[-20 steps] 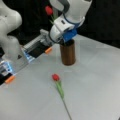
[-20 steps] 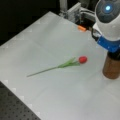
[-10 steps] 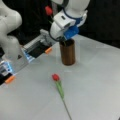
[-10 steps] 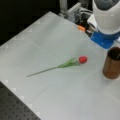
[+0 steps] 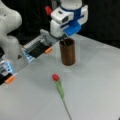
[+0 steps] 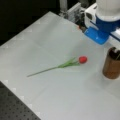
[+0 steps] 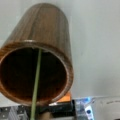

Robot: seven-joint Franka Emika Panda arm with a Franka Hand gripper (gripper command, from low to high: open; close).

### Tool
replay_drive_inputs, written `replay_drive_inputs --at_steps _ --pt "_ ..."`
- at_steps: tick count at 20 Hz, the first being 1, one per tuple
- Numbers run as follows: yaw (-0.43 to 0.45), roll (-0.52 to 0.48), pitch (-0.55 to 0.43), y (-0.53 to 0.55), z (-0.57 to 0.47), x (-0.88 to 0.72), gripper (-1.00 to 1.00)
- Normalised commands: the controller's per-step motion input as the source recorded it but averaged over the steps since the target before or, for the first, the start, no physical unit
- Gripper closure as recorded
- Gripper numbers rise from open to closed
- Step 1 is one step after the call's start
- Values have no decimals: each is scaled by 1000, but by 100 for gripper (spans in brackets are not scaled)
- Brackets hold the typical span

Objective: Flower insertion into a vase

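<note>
There is one dark brown wooden cylindrical vase (image 5: 67, 53), standing upright on the pale grey table (image 5: 100, 82), one gripper (image 5: 63, 38), and two flowers. One is a red tulip with a green stem (image 5: 59, 90), lying flat on the table, apart from the vase and towards a front view's bottom. Of the other the red head shows up by the gripper in a front view, and in the wrist view its thin green stem crosses the near rim and runs down into the vase's mouth.

The white and blue gripper hangs just above the rim, with the thin stem rising towards it. Its fingers are hidden, so it cannot be told whether they are clamped or parted.

Compared with a second ago, the gripper has lifted off the vase and more of the rim is bare. The vase and the lying tulip have not shifted.

A bulky white robot body (image 5: 8, 27) and a grey rail with orange tabs (image 5: 37, 47) stand at a front view's left. A black perforated board (image 6: 15, 110) borders the table.
</note>
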Motion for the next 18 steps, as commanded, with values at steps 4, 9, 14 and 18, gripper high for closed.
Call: replay_drive_inputs --at_steps 4,9,14,18 --pt "115 2 -391 -575 -120 -155 -100" --pt "99 -4 -243 -549 -181 9 -100" --pt "117 -63 -152 -575 -250 123 -100" --pt "140 -118 -58 -422 -208 148 -100"
